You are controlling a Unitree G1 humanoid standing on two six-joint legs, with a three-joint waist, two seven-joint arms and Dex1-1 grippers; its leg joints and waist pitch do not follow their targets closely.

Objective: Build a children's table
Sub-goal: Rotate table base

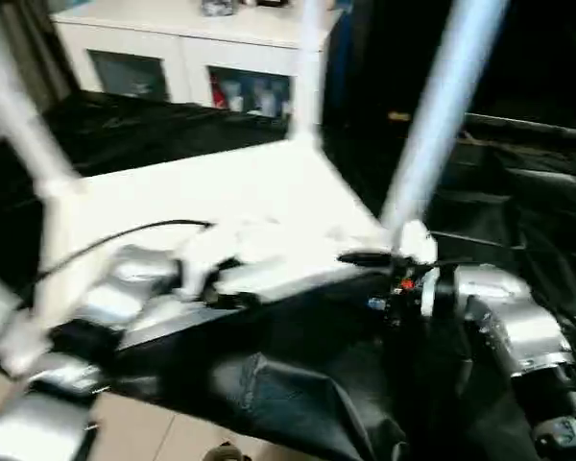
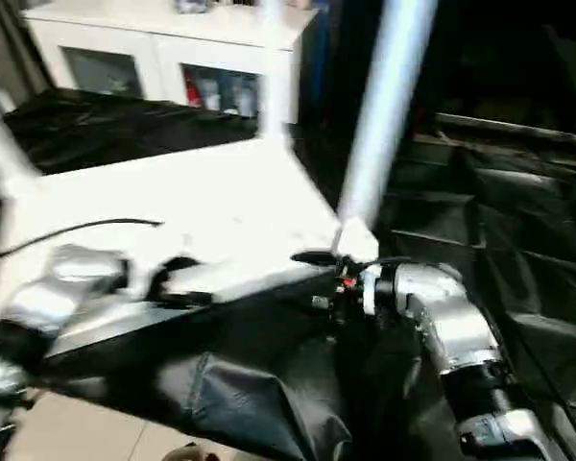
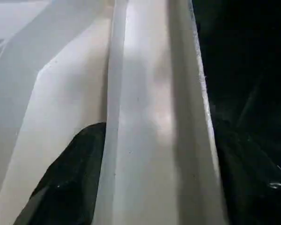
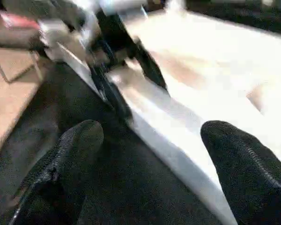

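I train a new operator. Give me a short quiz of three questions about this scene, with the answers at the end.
1. True or false: the children's table lies upside down, with its legs pointing up.
2. What covers the surface under the table?
3. The fingers of the right gripper are: A) open; B) shut on a leg; C) shut on a screwdriver.

Key: 1 true; 2 a black cloth; 3 A.
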